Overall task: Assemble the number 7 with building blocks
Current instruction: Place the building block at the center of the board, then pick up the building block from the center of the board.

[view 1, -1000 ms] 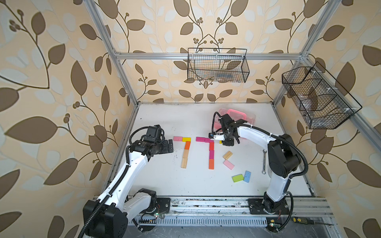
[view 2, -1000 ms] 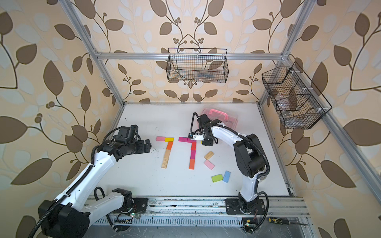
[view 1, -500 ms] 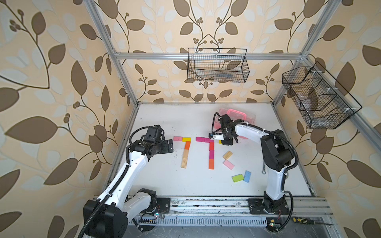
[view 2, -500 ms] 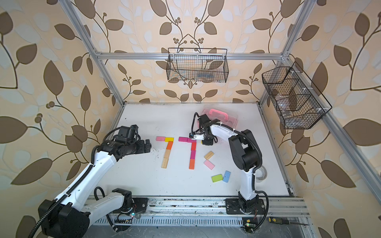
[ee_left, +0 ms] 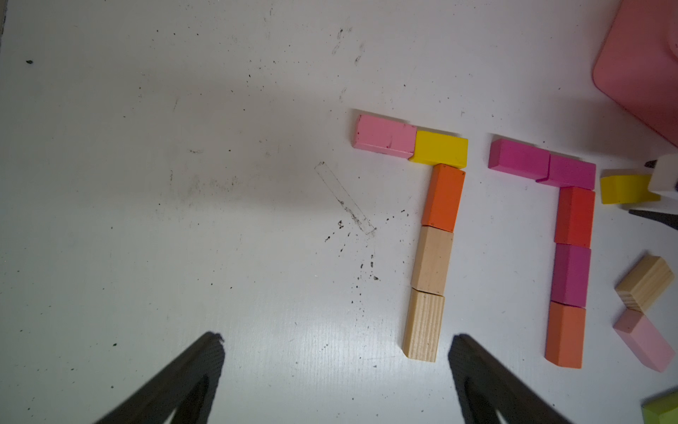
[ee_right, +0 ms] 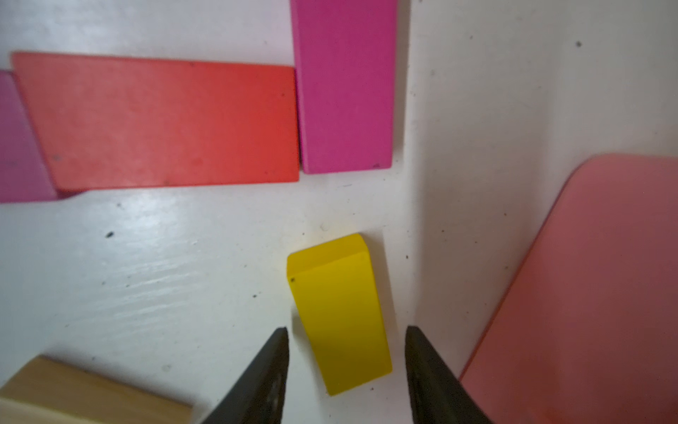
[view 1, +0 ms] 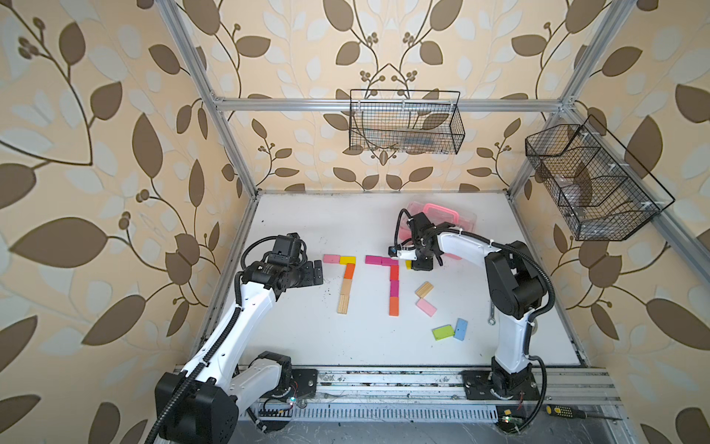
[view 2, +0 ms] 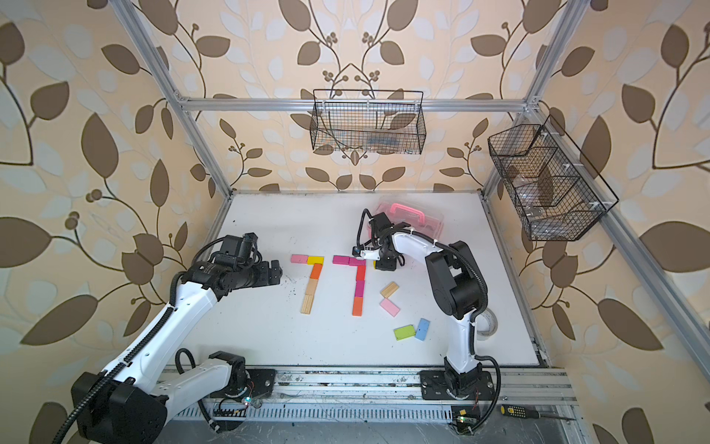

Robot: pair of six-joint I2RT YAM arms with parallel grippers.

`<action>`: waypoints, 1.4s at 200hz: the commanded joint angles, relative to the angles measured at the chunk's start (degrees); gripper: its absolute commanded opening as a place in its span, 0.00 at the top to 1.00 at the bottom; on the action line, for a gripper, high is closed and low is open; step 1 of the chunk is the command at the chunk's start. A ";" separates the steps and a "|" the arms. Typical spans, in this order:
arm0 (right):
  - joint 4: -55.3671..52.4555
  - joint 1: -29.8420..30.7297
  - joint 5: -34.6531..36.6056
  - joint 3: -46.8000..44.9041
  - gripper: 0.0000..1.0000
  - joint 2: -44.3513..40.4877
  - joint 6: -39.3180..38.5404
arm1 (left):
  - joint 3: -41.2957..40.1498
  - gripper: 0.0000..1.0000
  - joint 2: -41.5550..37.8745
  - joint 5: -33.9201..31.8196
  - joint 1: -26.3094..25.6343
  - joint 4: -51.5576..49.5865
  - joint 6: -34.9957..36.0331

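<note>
The right pincer (ee_right: 345, 329) is hanging low over the white tabletop (view 1: 307, 215) with its jaws spread, straddling a loose yellow block (ee_right: 341, 312). A clear gap is showing on each side of the block, so nothing is being pinched. This yellow block is lying flat just beside the stem end of the top bar of the magenta-topped number 7 (view 1: 393, 273), not touching it, with the pink plastic case (view 1: 445, 215) on its other side. That figure is showing two magenta blocks as the bar and a red, a magenta and an orange block as the stem, set end to end. The pink-topped number 7 (view 1: 349, 271) is lying beside it, toward the left arm, with a pink and a yellow block as the bar and an orange and two plain wood blocks as the stem. The left pincer (ee_left: 336, 338) is hovering near this figure with its jaws spread wide, touching no block. A wood block (view 1: 423, 289), a pale pink block (view 1: 425, 307), a green block (view 1: 442, 332) and a blue block (view 1: 460, 329) are lying loose near the right arm's base.
</note>
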 commanded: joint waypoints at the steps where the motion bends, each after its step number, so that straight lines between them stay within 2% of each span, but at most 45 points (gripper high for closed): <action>1: 0.60 -0.36 -0.88 -0.70 0.00 -0.79 0.65 | -0.61 0.01 -0.50 -1.05 0.77 0.19 0.64; 41: 4.95 -0.71 -1.62 -2.17 0.00 -8.38 4.39 | -0.66 0.01 -1.02 -1.36 0.81 0.35 0.64; 63: 9.58 -0.62 -2.44 -4.56 0.00 -17.41 7.60 | -0.66 0.01 -1.08 -1.42 0.81 0.31 0.62; 86: 18.44 -0.60 -4.01 -11.15 0.00 -29.81 16.14 | -0.66 0.01 -1.21 -1.43 0.81 0.28 0.56; 106: 31.73 -2.09 -7.32 -21.38 0.00 -41.45 31.70 | -0.66 0.01 -1.29 -1.40 0.90 0.35 0.60; 120: 40.31 -3.02 -4.41 -29.09 0.00 -48.55 48.27 | -0.66 0.01 -1.21 -1.24 0.98 0.35 0.64; 132: 42.00 -4.46 -4.19 -32.34 0.00 -52.62 60.52 | -0.66 0.01 -1.16 -1.04 1.03 0.44 0.63; 140: 40.25 -5.84 -5.44 -32.94 0.00 -54.37 67.46 | -0.66 0.01 -1.08 -0.91 1.08 0.44 0.64; 153: 35.91 -8.51 -11.90 -32.65 0.00 -56.64 75.43 | -0.66 0.01 -1.08 -0.82 1.08 0.40 0.60; 163: 32.55 -9.65 -13.19 -33.08 0.00 -58.72 81.94 | -0.66 0.01 -1.12 -0.80 1.08 0.40 0.64; 177: 27.86 -10.80 -15.48 -33.72 0.03 -61.66 87.56 | -0.66 0.01 -1.03 -0.61 1.08 0.35 0.64; 191: 20.74 -10.39 -11.67 -34.93 0.02 -64.81 94.08 | -0.66 0.01 -0.94 -0.40 1.08 0.36 0.68; 205: 2.49 -11.11 -5.80 -32.23 0.03 -63.55 100.90 | -0.66 0.01 -0.86 -0.20 1.16 0.39 0.69; 220: -10.04 -10.62 -5.44 -30.39 0.01 -59.92 101.16 | -0.66 0.01 -0.80 0.13 1.16 0.38 0.65; 229: -14.09 -8.51 -2.37 -30.43 0.00 -59.43 101.75 | -0.66 0.01 -0.77 0.42 1.16 0.42 0.63; 245: -17.13 -4.57 3.70 -31.92 0.00 -60.81 103.49 | -0.66 0.01 -0.64 0.91 1.16 0.48 0.63; 280: -20.15 -3.33 5.85 -37.65 0.04 -60.71 107.18 | -0.51 0.01 0.02 4.75 1.16 0.68 1.86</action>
